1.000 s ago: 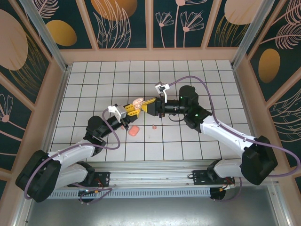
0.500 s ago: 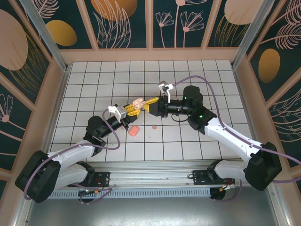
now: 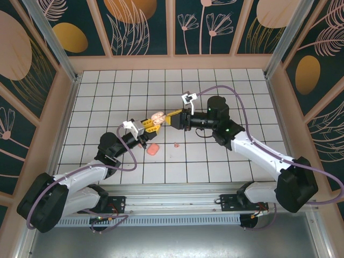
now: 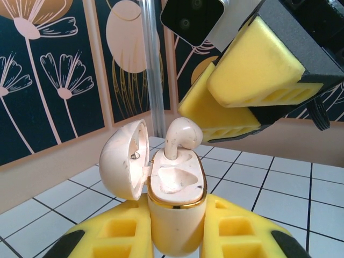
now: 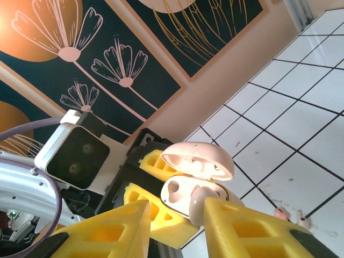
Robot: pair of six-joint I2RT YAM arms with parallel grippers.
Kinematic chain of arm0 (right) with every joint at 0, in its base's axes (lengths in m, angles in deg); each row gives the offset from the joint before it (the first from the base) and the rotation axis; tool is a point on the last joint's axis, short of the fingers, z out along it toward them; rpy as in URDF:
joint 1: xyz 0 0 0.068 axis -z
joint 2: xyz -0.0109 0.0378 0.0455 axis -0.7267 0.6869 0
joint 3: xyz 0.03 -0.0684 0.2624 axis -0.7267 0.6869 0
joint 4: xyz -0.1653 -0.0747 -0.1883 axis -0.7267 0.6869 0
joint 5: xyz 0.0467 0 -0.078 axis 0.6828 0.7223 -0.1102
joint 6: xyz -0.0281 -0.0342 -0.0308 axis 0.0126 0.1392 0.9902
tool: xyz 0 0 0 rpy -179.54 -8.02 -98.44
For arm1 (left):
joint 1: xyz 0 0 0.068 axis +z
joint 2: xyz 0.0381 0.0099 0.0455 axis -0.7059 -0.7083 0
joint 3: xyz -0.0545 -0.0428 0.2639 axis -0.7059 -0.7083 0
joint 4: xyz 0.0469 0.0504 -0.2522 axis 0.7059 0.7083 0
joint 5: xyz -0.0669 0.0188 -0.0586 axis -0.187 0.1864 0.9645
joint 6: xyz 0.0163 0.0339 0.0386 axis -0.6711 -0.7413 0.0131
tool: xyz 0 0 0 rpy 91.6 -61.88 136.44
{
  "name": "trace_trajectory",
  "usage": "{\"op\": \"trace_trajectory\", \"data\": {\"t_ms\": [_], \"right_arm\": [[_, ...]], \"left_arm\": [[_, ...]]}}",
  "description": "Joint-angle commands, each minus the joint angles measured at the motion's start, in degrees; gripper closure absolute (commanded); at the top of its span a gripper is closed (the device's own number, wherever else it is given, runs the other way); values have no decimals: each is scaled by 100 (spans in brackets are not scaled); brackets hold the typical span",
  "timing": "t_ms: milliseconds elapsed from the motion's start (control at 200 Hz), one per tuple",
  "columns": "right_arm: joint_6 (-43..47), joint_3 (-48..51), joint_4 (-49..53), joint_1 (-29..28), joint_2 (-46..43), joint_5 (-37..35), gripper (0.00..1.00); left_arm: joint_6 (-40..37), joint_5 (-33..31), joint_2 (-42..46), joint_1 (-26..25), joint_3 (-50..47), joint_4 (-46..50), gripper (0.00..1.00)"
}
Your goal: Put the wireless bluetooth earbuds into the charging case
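My left gripper (image 4: 177,228) is shut on the pale pink charging case (image 4: 174,215), held upright above the tiles with its lid (image 4: 121,158) hinged open to the left. One earbud (image 4: 181,134) stands stem-down in the case's far slot, its head sticking up; the near slot is bare. My right gripper (image 5: 174,215) is open, with its yellow fingers (image 4: 252,70) just above and behind that earbud (image 5: 201,207), which rests against one finger. From above, the case (image 3: 157,116) sits between the left gripper (image 3: 152,123) and right gripper (image 3: 172,116). A second earbud (image 3: 176,144) lies on the tiles.
A salmon-pink rounded block (image 3: 153,150) lies on the tiled floor (image 3: 215,161) just below the left gripper. Patterned walls with wooden rails (image 3: 172,62) enclose the floor on three sides. Open tiles spread to the far side and right.
The right gripper's jaws have spread apart around the earbud standing in the case, and its wrist has shifted slightly toward the far side. The left arm and case have stayed put.
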Motion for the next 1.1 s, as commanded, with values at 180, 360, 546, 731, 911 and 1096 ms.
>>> {"op": "trace_trajectory", "data": {"t_ms": [180, 360, 546, 731, 911, 1096], "right_arm": [[-29, -225, -161, -106, 100, 213, 73], [-20, -270, -148, -201, 188, 240, 76], [39, -350, -85, -282, 274, 214, 77], [137, -387, 65, -322, 273, 178, 77], [293, -360, 197, -318, -15, 102, 75], [487, -357, 544, -315, -276, -290, 72]], "left_arm": [[-97, 19, 103, -12, 134, -104, 89], [-95, 23, 103, -7, 143, -104, 89], [-95, 16, 129, -6, 147, -84, 89], [-115, 13, 156, -10, 134, -55, 89], [-156, -17, 191, -12, 132, 26, 89], [132, -838, 147, -7, 173, 285, 91]]}}
